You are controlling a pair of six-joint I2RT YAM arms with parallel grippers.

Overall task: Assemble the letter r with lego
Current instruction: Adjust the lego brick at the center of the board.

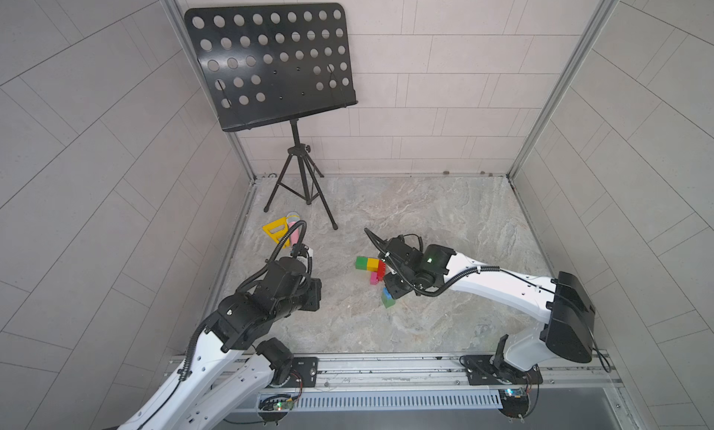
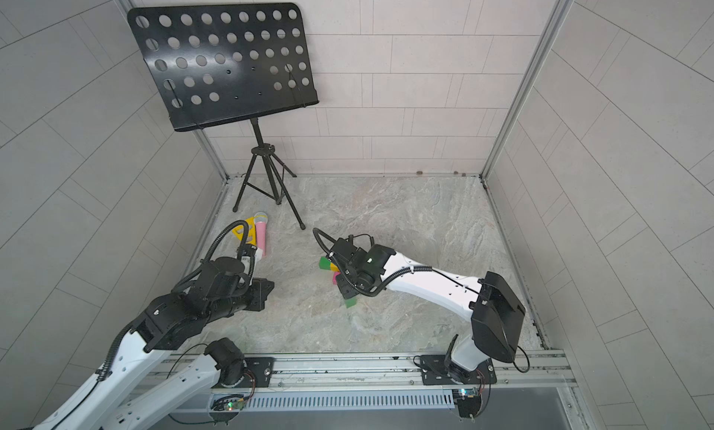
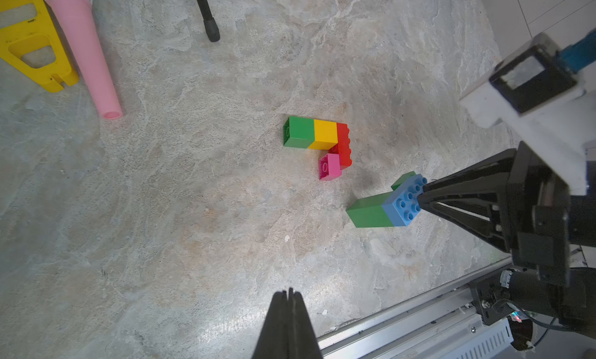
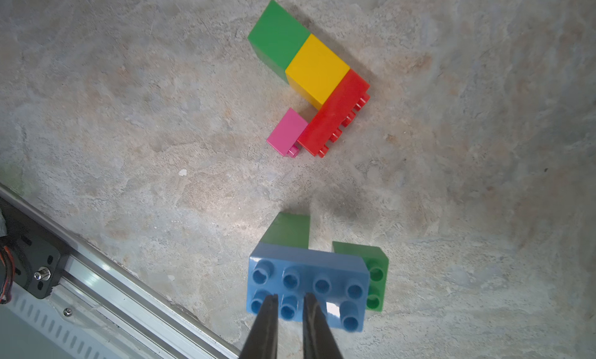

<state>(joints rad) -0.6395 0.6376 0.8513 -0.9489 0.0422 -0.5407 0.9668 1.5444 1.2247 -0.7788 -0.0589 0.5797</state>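
Observation:
A flat lego cluster lies mid-floor: a green brick [image 3: 300, 131], a yellow brick [image 3: 324, 135] and a longer red brick [image 3: 344, 144] in a row, with a pink brick [image 3: 329, 166] against the red one's side. My right gripper [image 4: 290, 297] is shut on a stud of the blue brick [image 4: 306, 276]. That brick has two green bricks [image 4: 287, 228] [image 4: 375, 273] stuck under it and sits tilted, just nearer the rail than the cluster. In a top view the blue and green pair [image 1: 387, 297] shows under the right wrist. My left gripper [image 3: 288, 291] is shut and empty, off to the left.
A black music stand [image 1: 299, 169] on a tripod stands at the back left. A yellow plastic triangle [image 3: 29, 41] and a pink toy microphone [image 3: 87, 57] lie near the left wall. The metal rail [image 1: 386, 366] runs along the front edge.

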